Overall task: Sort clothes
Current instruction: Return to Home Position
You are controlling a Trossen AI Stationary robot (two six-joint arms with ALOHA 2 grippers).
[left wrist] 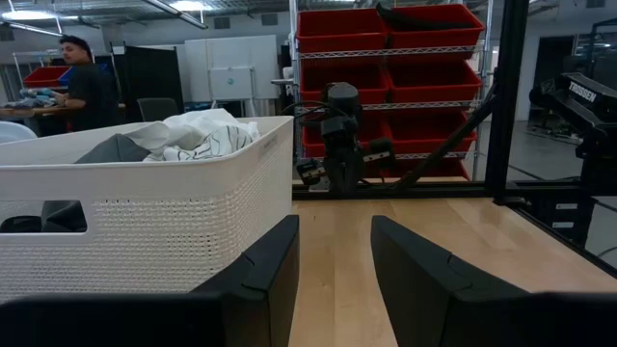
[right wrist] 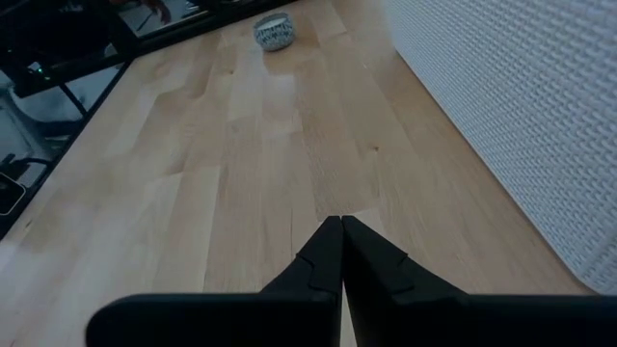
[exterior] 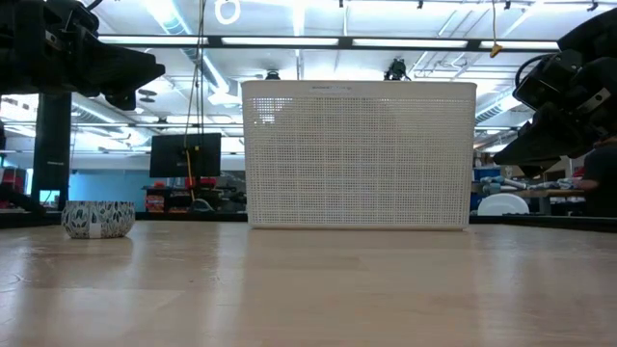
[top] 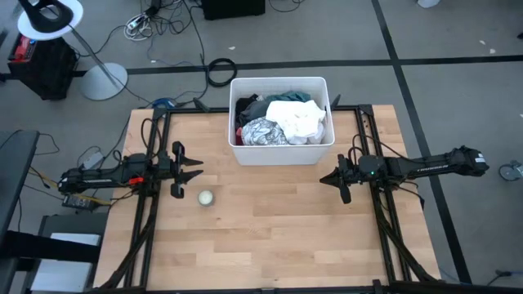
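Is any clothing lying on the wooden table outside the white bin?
No, seen from above the clothes all sit piled inside the white bin, and only a small patterned candle cup stands on the table.

We see a pale wooden table (top: 278,237) carrying a white perforated bin (top: 282,153) at its far middle and a small patterned candle cup on its left side.

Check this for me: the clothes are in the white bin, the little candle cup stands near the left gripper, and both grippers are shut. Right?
Not quite. The left gripper is open; the left wrist view shows a gap between its fingers. Only the right gripper is shut. The clothes are in the white bin and the candle cup stands near the left gripper.
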